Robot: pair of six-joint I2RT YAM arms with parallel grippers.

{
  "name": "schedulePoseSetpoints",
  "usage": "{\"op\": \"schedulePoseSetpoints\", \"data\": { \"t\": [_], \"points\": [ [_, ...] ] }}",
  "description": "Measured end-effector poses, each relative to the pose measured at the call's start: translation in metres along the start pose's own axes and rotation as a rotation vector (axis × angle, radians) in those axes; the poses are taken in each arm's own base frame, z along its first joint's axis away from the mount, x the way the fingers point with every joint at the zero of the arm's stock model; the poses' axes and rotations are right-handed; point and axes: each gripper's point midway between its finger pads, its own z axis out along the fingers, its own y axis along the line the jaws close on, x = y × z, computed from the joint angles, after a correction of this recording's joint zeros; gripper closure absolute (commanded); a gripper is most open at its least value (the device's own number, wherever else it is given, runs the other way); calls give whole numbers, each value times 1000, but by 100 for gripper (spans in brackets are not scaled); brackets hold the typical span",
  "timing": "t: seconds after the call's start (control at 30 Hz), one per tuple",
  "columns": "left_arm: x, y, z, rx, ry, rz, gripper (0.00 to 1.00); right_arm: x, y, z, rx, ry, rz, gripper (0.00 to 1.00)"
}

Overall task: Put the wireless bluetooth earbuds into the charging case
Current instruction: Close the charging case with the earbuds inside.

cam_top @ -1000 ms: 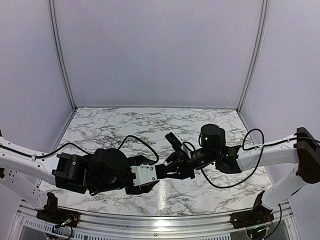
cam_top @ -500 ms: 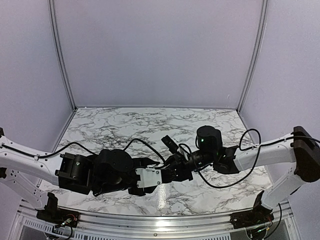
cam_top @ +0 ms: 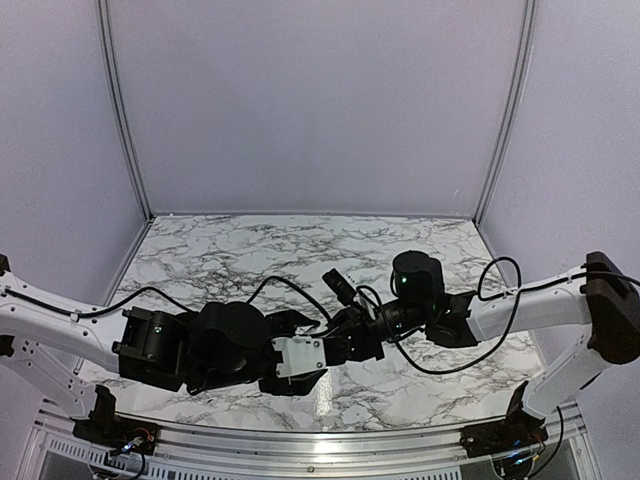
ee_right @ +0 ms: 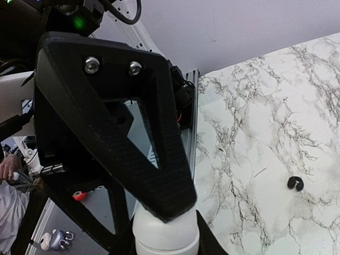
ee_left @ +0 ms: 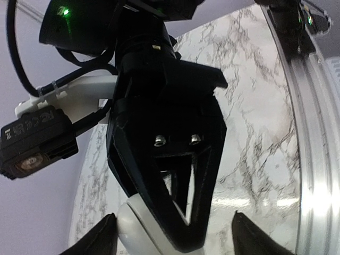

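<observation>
So, closest in: the right gripper (ee_left: 186,241) has its jaws pressed together on a white rounded piece (ee_right: 164,234). I honestly can't tell whether that piece is the charging case or part of it, and no black oval shows in any view. The left gripper (cam_top: 338,350) meets that same piece nose to nose with its jaws spread. Its fingers (ee_left: 101,236) stand either side of the piece, which sits closer to one of them. Touching or not, no idea.

Further out from the white piece, one earbud (ee_right: 295,183) lies down on the marble table (ee_right: 255,95). In the right wrist view it's off to the right of the piece, well apart from both sets of jaws. It's a tiny curled black thing, too small to call its long axis. The second earbud doesn't show.

My guess is the next move hinges on that gap. The bud sits off to the side of the jaws, not between them. The left gripper is the free one, so it would have to back off the piece and go down to the table. Which arm is nearer I can't say, since the top view doesn't show the bud.
</observation>
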Motion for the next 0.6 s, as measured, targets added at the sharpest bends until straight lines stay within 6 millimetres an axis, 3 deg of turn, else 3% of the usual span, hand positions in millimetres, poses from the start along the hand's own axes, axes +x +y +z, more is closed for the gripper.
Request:
{"op": "schedulePoseSetpoints", "data": {
  "t": [0.2, 0.37, 0.47, 0.6],
  "points": [
    [5, 7, -24, 9, -97, -132, 4, -9, -14, -6, 63, -37, -19, 100],
    [11, 44, -51, -52, -210, -324, 1, -20, -34, -21, 129, -77, -19, 100],
    [24, 66, -51, -106, -219, -435, 1, -26, -56, -38, 209, -109, -8, 100],
    [55, 88, -40, -173, -158, -577, 1, -32, -112, -82, 393, -166, 53, 99]
  ]
}}
